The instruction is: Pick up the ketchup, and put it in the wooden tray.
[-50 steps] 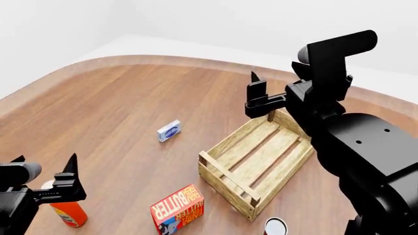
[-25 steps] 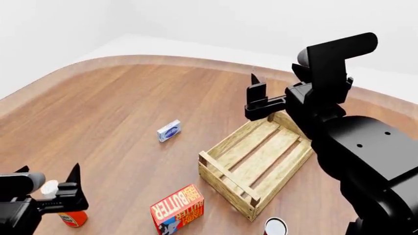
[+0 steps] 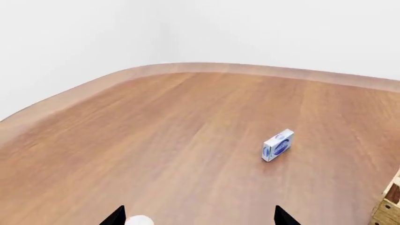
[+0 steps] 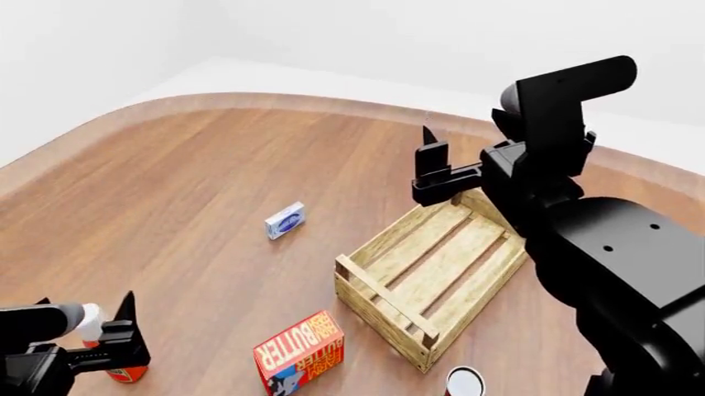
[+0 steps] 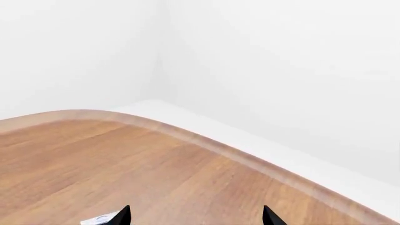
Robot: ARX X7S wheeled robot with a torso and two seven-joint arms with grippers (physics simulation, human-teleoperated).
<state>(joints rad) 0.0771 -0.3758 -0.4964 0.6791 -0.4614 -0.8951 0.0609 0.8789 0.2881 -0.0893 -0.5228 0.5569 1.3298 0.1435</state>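
The ketchup stands at the near left of the wooden table, its white cap showing and its orange-red body mostly hidden by my left gripper. That gripper is open, with a finger on each side of the cap. In the left wrist view the cap sits close beside one finger of the left gripper, apart from the other. The wooden tray lies at the middle right; its corner shows in the left wrist view. My right gripper is open and empty, raised over the tray's far end, and also shows in the right wrist view.
A red-and-orange butter box stands between the ketchup and the tray. A small blue-and-white box lies mid-table, also in both wrist views. A short can sits by the tray's near corner. The table edge curves round the far side.
My left gripper has come down over the ketchup, so its fingers now flank the cap and hide more of the bottle. The right arm has barely moved.
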